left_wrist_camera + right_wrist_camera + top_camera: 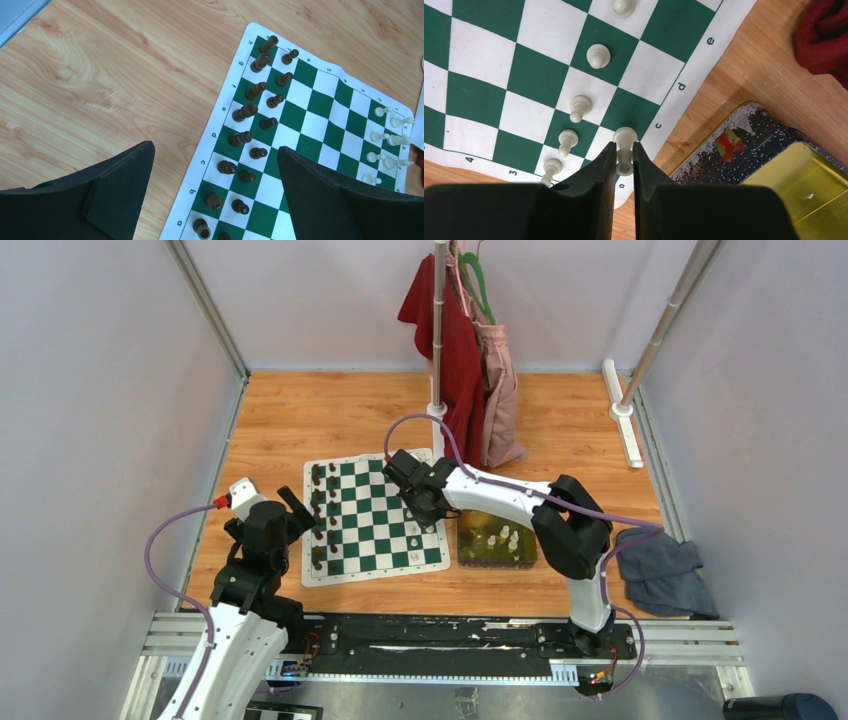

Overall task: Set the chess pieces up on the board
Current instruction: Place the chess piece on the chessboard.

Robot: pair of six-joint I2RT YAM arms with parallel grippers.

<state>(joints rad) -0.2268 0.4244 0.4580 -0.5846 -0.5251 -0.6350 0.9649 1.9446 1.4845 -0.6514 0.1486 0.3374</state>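
right gripper (624, 146) clenched on one cream chess piece (625, 136), jaws pinching its stem, round base poking out past the tips. the piece is at lower centre of the right wrist view, over the board (484, 50), on its outermost squares next to the lettered white border; can't tell if its base touches the mat. five more cream pawns (579, 107) stand in a line from bottom left-centre up to the top edge, one per square, the lowest partly behind the left finger. lower right: tin (724, 150) with speckled dark rim and yellow inside, just beside the board edge on the wood table (744, 85). red cloth (824, 35) in the upper right corner

left gripper (214, 148) released, fingers wide apart, nothing between them, hanging over the lower part of the board in the left wrist view. dark brown pieces (250, 112) fill two columns on the board's left side, cream ones sit at the far right edge

top view: loose cream pieces (505, 537) lie in the tin, right of the board
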